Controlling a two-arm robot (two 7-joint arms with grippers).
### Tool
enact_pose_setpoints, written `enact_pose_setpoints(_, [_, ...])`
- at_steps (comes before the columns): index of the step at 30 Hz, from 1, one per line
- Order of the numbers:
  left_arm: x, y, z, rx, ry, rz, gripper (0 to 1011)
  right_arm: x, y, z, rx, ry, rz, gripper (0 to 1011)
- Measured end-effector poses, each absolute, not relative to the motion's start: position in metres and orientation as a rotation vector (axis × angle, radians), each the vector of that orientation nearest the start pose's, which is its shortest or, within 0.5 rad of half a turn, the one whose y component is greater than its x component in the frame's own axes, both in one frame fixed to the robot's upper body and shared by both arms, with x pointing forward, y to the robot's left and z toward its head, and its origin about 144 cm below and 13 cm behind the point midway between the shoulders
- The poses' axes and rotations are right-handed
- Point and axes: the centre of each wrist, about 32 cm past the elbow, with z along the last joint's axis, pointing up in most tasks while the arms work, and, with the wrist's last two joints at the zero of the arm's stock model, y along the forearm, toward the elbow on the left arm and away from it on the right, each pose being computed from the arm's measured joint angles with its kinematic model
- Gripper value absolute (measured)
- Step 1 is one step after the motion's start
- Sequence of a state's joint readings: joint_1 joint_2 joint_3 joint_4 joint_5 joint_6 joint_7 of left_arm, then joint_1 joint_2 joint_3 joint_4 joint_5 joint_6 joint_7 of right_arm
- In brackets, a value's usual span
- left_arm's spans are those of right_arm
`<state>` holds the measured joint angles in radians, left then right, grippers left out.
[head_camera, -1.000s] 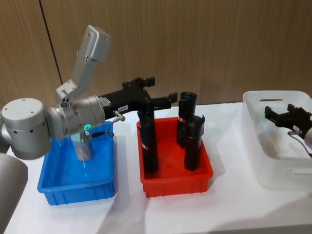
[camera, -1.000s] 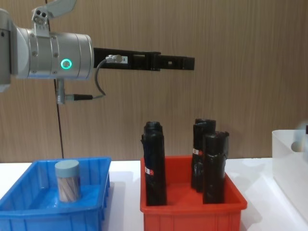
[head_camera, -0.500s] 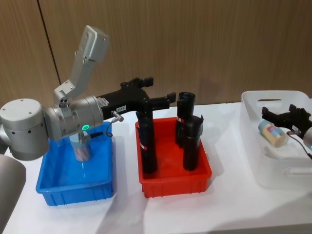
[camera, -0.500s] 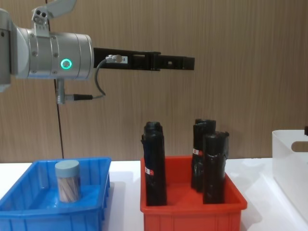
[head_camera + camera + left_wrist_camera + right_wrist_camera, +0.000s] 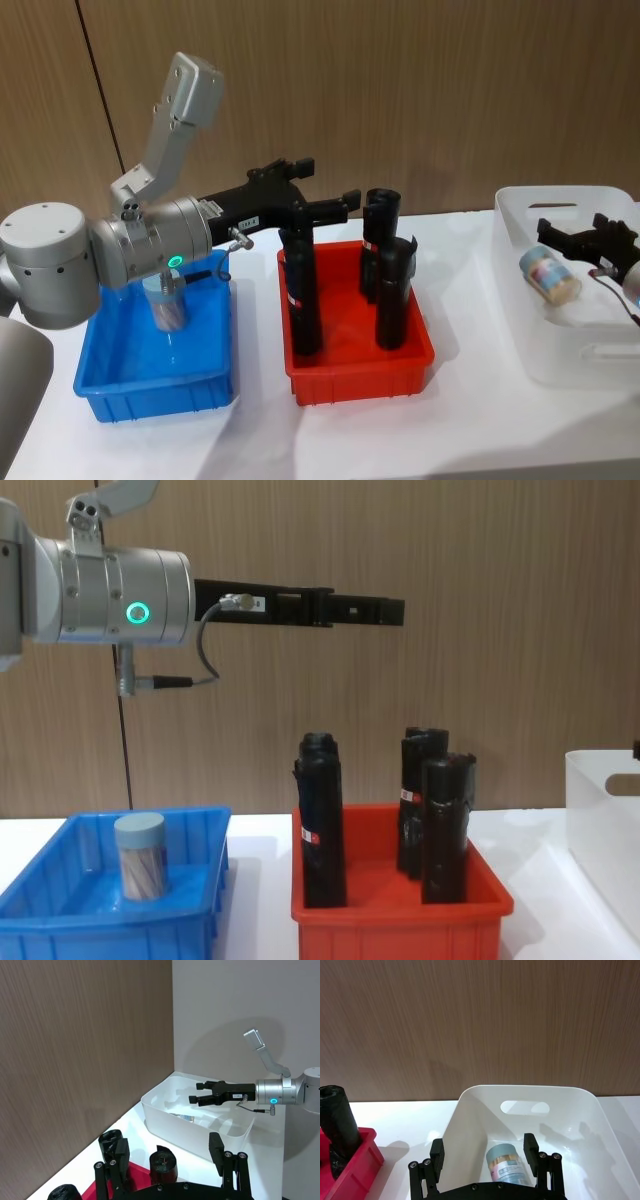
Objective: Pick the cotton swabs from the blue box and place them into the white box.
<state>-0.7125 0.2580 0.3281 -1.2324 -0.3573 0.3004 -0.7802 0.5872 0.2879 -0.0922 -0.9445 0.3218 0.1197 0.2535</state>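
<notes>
Over white box (image 5: 575, 355), right gripper (image 5: 484, 1147) hung spread, swab jar (image 5: 509, 1165) inside; left gripper (image 5: 322, 185) spread too (idle, high). Crossing for blue box's (image 5: 100, 935) far-edge jar (image 5: 140, 855) risked toppling black cylinders (image 5: 303, 290).

Bright, even indoor light from above, soft shadows on the white table (image 5: 480, 420)

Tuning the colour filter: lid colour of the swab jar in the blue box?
The swab jar has a pale blue lid; clearest in the chest view.
</notes>
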Motion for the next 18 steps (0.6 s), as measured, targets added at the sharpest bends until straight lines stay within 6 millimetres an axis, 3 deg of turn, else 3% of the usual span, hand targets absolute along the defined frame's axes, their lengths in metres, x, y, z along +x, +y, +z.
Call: enact_pose_setpoints(18, [0.6238,0.2348,1.3136,0.063,-0.018,0.590,1004,0.6087,-0.3419,1.1929,-0.067,0.158,-1.406,1002])
